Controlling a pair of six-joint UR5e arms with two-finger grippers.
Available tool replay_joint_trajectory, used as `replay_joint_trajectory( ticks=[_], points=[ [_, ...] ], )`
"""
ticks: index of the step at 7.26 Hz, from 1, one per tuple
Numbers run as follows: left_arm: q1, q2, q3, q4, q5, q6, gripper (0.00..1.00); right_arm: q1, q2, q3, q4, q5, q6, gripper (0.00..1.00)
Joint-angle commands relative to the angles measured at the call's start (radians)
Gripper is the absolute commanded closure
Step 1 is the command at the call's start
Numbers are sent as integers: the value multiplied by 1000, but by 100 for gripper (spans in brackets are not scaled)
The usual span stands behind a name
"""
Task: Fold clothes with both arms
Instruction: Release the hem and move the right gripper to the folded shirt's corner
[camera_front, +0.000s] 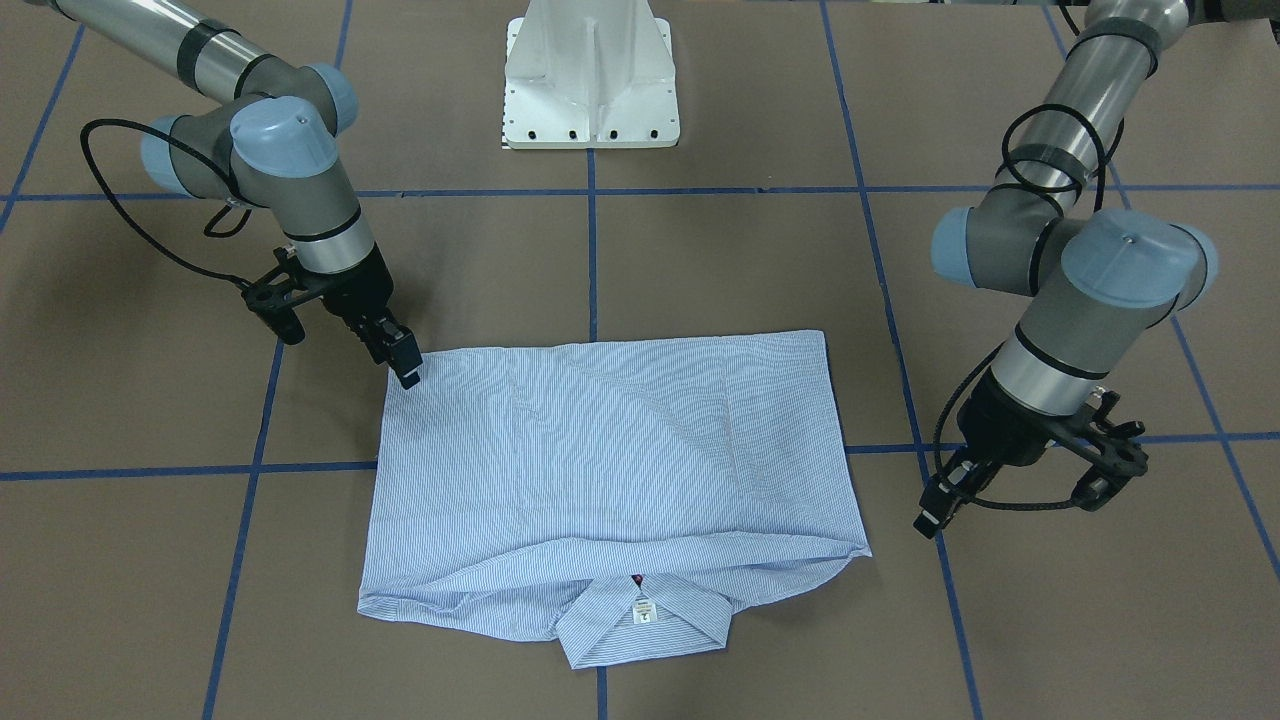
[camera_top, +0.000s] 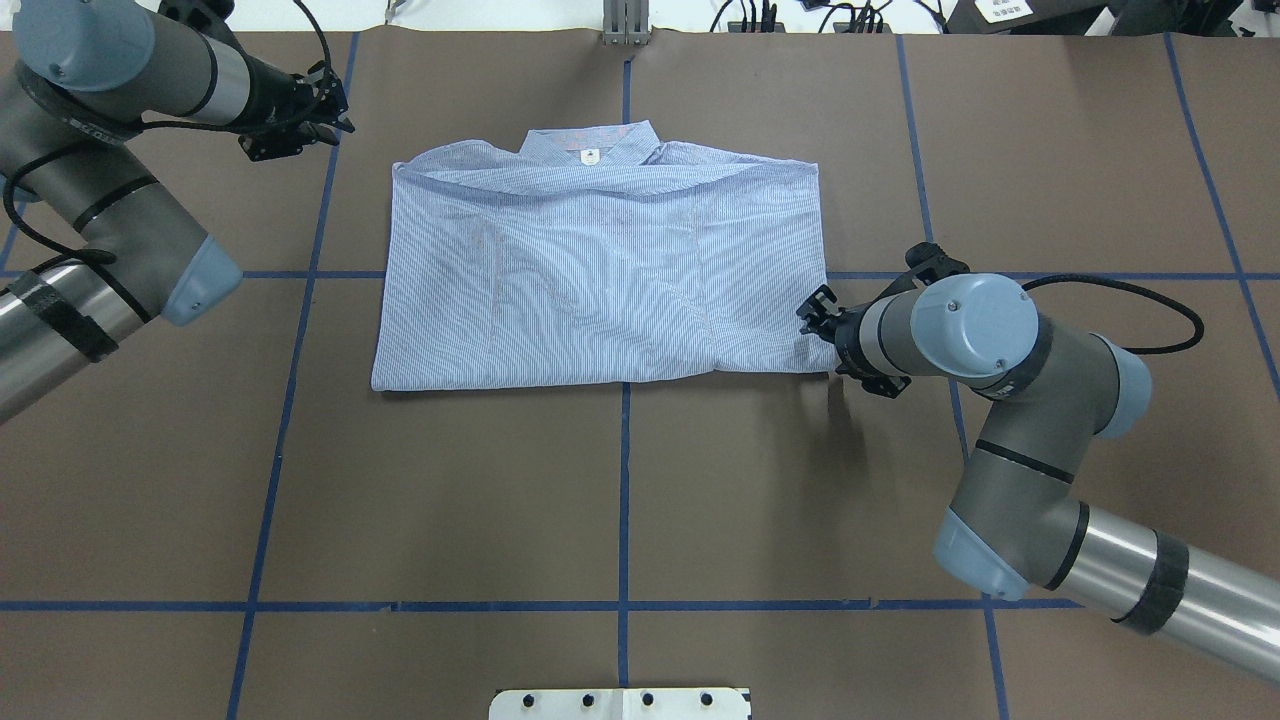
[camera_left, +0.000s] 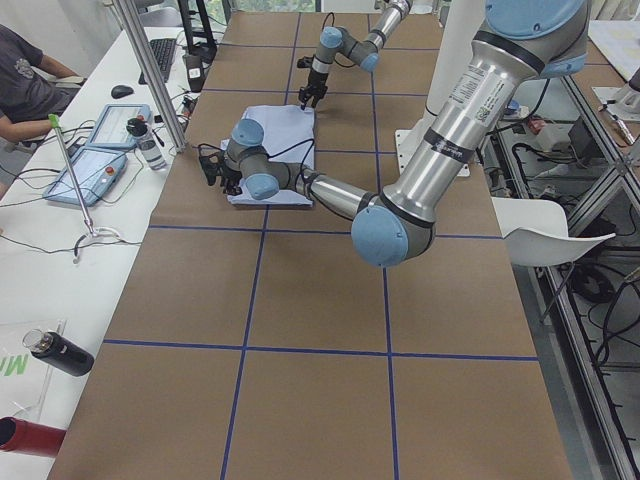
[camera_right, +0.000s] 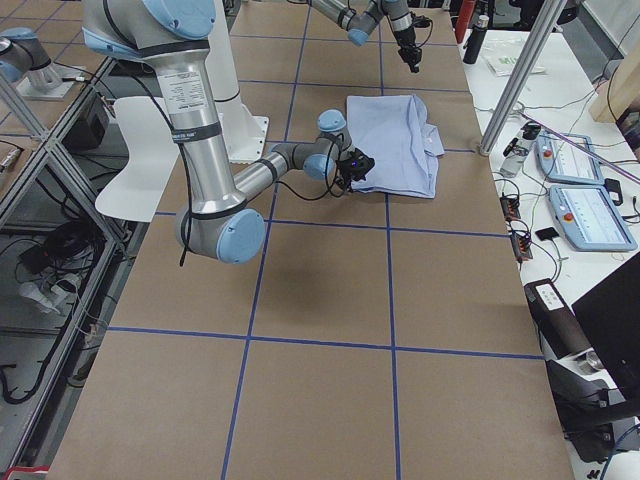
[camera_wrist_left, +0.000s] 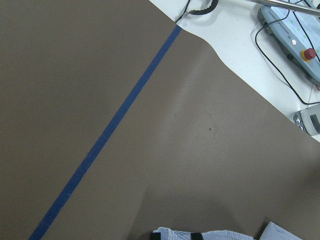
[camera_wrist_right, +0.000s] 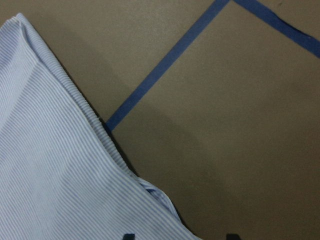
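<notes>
Shirt (camera_front: 610, 450) lying folded flat on table (camera_front: 700, 260), collar facing away from robot; soft, light, likely sagging; corners offering best hold; right gripper (camera_front: 405, 368) standing open at near corner; left gripper (camera_front: 932, 518) hovering beside shirt, partly open.

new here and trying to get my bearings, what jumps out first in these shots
A blue-and-white striped shirt, folded into a rectangle with its collar pointing away from the robot, lies mid-table on a brown table gridded with blue tape. The right arm has its jaws at the shirt's corner on the robot's side. The left arm hangs just off the opposite edge, near the collar end.
</notes>
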Motion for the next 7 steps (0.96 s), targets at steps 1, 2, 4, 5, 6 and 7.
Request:
replay_joint_trajectory(
  ticks=[1,2,4,5,6,7],
  points=[
    [1,0,1,1,-2,0,68,-28,-4,-4,7,-37,4,35],
    [1,0,1,1,-2,0,68,-25,-5,4,7,-37,8,93],
    [0,2,3,1,0,0,68,-26,-14,9,8,-35,8,100],
    [0,2,3,1,0,0,68,-25,-14,9,8,-34,7,100],
    [0,2,1,1,-2,0,68,-22,-18,27,7,-32,5,100],
    [0,0,0,1,-2,0,68,-22,-72,124,5,-23,2,100]
  ],
)
